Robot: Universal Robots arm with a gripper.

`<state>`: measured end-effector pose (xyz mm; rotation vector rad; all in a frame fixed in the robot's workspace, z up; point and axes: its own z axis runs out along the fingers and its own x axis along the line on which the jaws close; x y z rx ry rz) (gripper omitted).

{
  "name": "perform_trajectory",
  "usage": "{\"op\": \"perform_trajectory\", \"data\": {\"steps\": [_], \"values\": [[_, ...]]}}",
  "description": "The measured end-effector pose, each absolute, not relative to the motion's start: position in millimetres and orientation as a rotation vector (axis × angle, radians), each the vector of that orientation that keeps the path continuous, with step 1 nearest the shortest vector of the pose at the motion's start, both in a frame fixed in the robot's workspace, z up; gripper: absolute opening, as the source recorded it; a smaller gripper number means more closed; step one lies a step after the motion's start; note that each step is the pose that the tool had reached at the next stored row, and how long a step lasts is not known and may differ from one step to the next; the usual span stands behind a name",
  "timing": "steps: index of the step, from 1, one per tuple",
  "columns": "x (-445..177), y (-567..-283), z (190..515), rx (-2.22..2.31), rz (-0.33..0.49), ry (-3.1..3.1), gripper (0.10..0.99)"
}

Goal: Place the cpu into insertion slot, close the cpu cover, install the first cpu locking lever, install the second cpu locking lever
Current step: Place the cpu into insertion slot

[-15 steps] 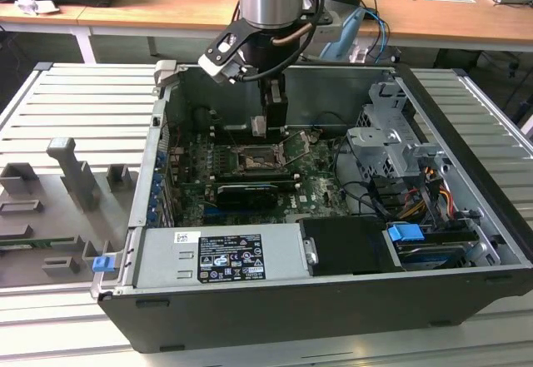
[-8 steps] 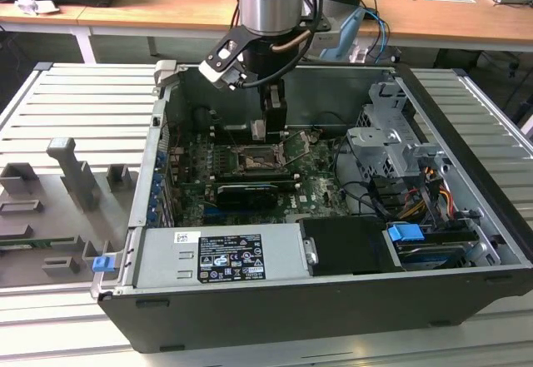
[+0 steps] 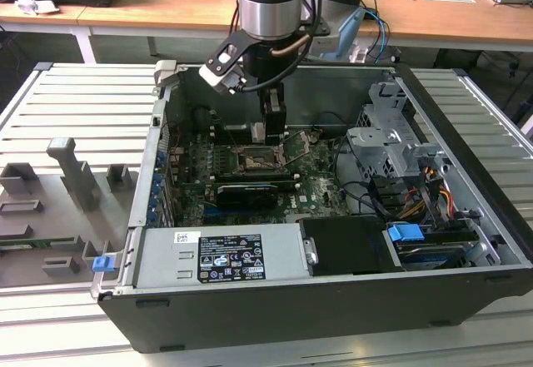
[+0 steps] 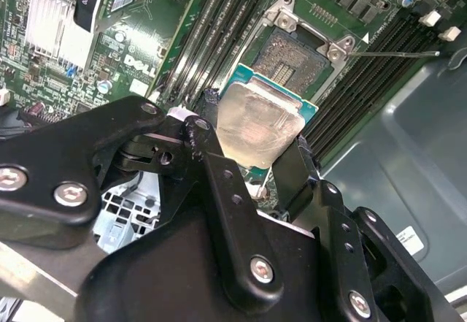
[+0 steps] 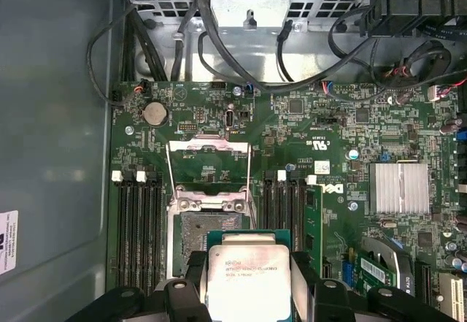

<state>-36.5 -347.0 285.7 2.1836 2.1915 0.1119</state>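
My gripper [image 3: 269,131] hangs inside the open computer case, shut on the cpu [image 4: 260,120], a flat square chip with a pale metal top on a green board. In both wrist views its black fingers [image 5: 191,269] clamp two opposite edges of the cpu [image 5: 246,282]. The chip hovers tilted just beside and above the insertion slot [image 5: 198,236], whose bare contact field [image 4: 293,54] is uncovered. Beside the slot the cpu cover [image 5: 209,163] stands swung open. Two thin wire locking levers [image 5: 168,183] are raised alongside it, and one of them [image 4: 394,54] sticks out sideways.
Memory slots [image 5: 142,227] flank the socket on both sides. A finned heat sink [image 5: 398,187], a black expansion card [image 3: 246,192], cables [image 5: 219,52] and a metal drive cage [image 3: 391,134] surround it. The grey power supply box [image 3: 221,255] fills the case's near side.
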Motion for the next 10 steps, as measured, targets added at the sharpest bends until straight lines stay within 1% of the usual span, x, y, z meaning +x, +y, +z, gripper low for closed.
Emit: {"op": "perform_trajectory", "data": {"steps": [10], "values": [[-36.5, -347.1, 281.0, 2.186, 0.112, 2.189, 0.541]]}}
